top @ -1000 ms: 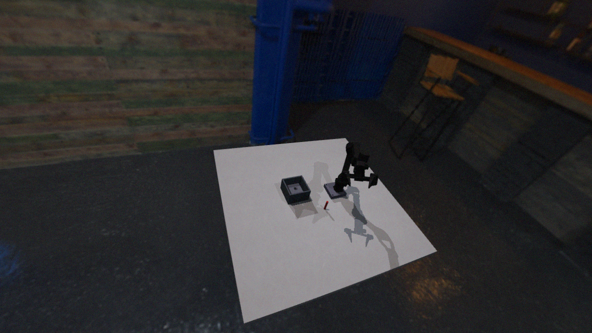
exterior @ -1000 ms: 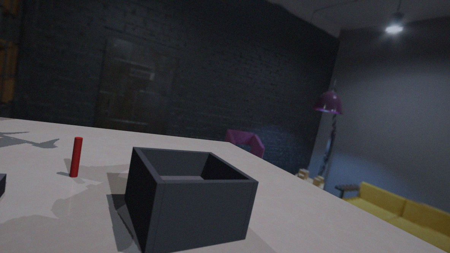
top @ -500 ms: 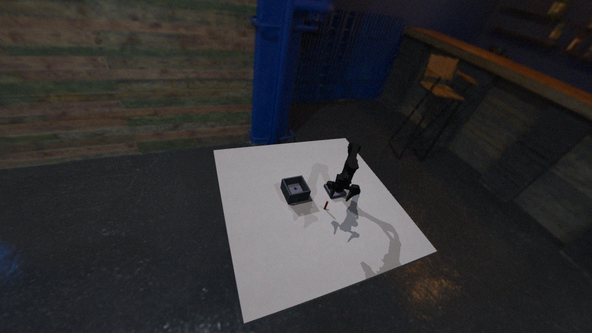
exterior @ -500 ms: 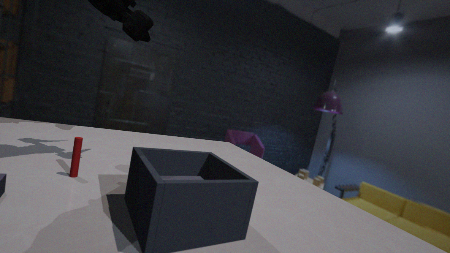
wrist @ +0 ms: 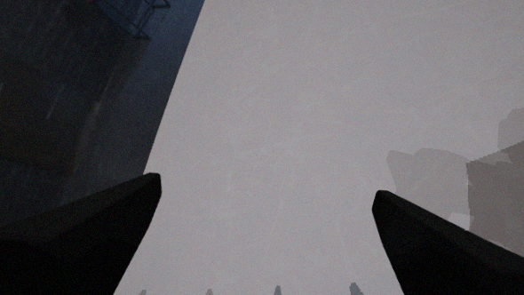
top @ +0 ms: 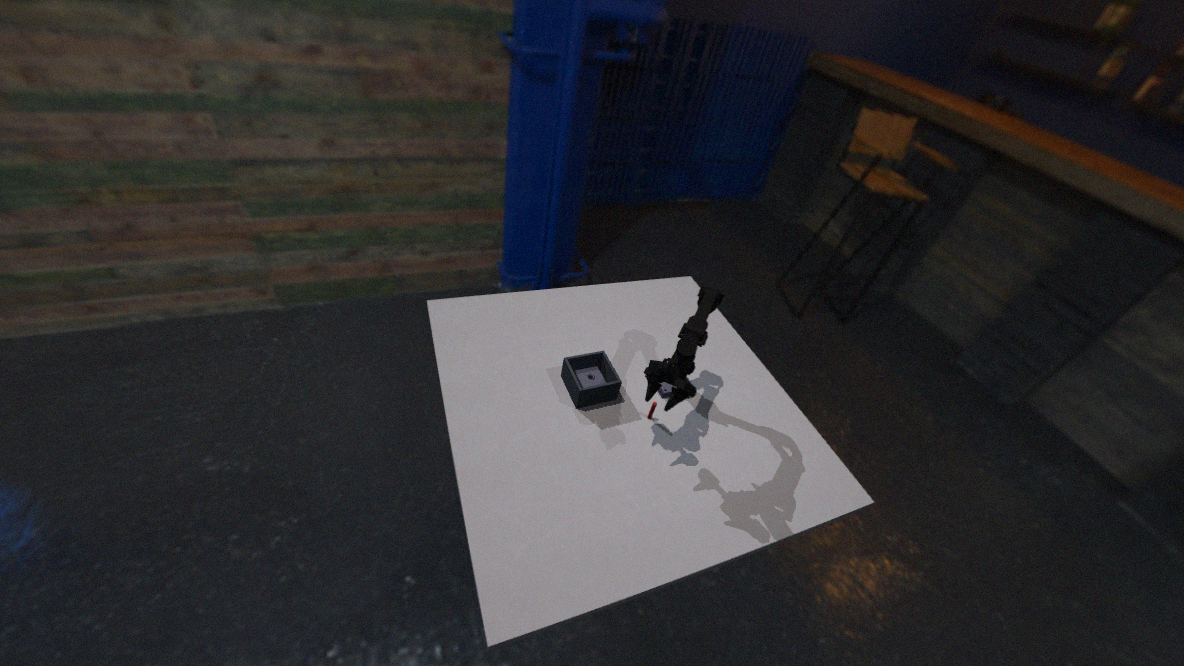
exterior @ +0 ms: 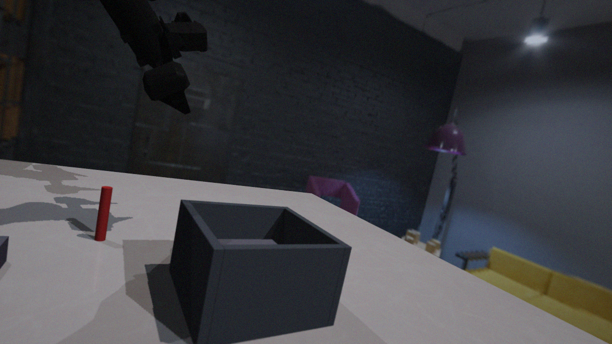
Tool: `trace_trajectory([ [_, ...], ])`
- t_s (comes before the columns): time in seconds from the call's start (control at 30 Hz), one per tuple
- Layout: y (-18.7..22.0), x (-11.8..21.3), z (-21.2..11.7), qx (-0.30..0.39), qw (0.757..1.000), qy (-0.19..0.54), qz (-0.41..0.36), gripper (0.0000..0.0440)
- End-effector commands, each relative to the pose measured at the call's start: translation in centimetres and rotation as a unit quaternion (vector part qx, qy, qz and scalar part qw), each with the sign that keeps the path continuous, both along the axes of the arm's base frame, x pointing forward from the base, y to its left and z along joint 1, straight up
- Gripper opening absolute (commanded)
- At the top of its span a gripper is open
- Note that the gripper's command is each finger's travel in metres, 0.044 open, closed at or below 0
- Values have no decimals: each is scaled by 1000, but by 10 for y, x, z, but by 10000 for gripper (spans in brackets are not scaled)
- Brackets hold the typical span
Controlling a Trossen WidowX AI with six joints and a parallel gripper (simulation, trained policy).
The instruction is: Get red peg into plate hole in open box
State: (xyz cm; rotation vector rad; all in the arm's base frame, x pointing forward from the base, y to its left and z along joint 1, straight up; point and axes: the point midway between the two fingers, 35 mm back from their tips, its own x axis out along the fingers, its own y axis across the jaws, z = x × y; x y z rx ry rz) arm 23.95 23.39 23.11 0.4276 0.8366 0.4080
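Top view: the red peg [top: 652, 410] [exterior: 103, 214] stands on the white tabletop [top: 538, 513] [exterior: 385, 274] [wrist: 284, 111], at about four o'clock from the open box [top: 597, 397] [exterior: 273, 291]. Inside the box lies the plate [top: 582, 381] [exterior: 248, 241], its small dark hole [top: 591, 377] visible from above. The black arm [top: 688, 339] [exterior: 132, 25] reaches in from about one o'clock of the peg, its gripper [top: 658, 404] [exterior: 196, 79] [wrist: 268, 192] pointing downward.

In the exterior view, the peg is upright and outside the box, at about ten o'clock from it. The gripper is raised off the tabletop, toward one o'clock from the peg and apart from it. A yellow sofa [exterior: 543, 291] shows around four o'clock.

Seen from the wrist, the jaws are spread wide with nothing between them: one fingertip lies toward nine o'clock, the other near four, with pale tabletop beyond.
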Motion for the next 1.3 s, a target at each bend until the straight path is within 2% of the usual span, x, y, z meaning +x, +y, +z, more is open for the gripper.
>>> trace_trajectory([
  [0.0,-14,-5,-21,-12,998,49,-30,440],
  [0.33,-55,-23,-66,-44,973,180,-140,440],
  [0.7,-92,-49,-108,-78,914,299,-263,440],
  [0.93,-100,-58,-137,-81,881,340,-320,440],
  [1.27,-100,-61,-180,-54,857,360,-366,440],
])
